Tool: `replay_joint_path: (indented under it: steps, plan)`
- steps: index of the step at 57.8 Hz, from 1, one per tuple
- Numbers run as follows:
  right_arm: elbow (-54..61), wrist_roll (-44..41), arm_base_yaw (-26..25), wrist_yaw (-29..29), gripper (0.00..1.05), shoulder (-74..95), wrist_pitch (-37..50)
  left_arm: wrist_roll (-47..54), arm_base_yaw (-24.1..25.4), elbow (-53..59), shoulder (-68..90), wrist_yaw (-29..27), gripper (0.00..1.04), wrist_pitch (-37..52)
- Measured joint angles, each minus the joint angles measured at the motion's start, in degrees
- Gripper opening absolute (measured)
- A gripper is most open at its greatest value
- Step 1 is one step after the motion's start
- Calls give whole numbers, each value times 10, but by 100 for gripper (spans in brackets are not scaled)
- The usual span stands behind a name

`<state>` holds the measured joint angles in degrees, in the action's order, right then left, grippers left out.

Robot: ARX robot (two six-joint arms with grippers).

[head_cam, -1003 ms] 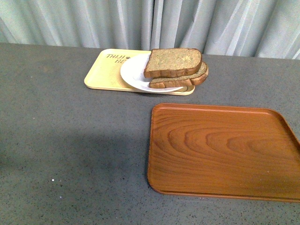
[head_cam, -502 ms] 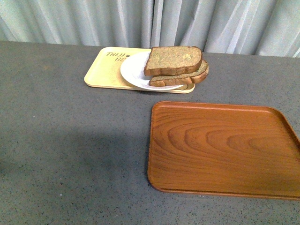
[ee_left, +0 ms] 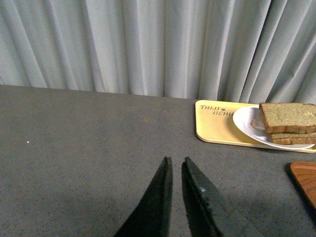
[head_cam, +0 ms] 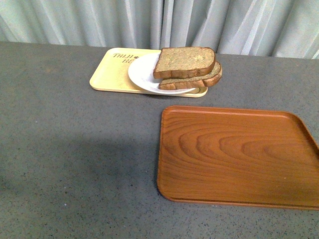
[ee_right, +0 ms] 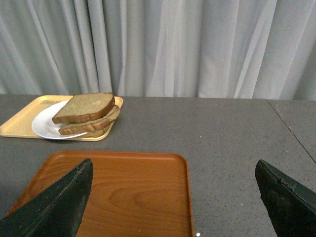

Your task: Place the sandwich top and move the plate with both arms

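The sandwich top (head_cam: 184,62), a thick speckled brown slice, lies on a thinner brown slice (head_cam: 199,81) on the white plate (head_cam: 142,74). The stack overhangs the plate's right rim. It also shows in the left wrist view (ee_left: 288,117) and the right wrist view (ee_right: 84,107). Neither arm shows in the front view. My left gripper (ee_left: 175,160) is shut and empty over bare table, well short of the plate (ee_left: 247,123). My right gripper (ee_right: 174,170) is open wide and empty, above the wooden tray, far from the plate (ee_right: 47,126).
The plate rests on a yellow bear-print tray (head_cam: 109,74) at the table's back. A brown wooden tray (head_cam: 234,154) lies at the front right. Grey curtains (head_cam: 159,20) hang behind the table. A seam (ee_right: 291,133) runs across the tabletop in the right wrist view.
The front view has shifted slightly, so everything sits a little higher in it. The bread, plate and trays keep their places relative to each other.
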<state>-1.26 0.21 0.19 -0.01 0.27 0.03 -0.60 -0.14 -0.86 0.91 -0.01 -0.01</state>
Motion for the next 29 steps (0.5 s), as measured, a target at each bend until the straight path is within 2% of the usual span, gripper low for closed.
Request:
replay_joint_path:
  steps: [29]
  plan:
    - [0,0,0,0,96,0,0,0,0,0,0,0,97,0]
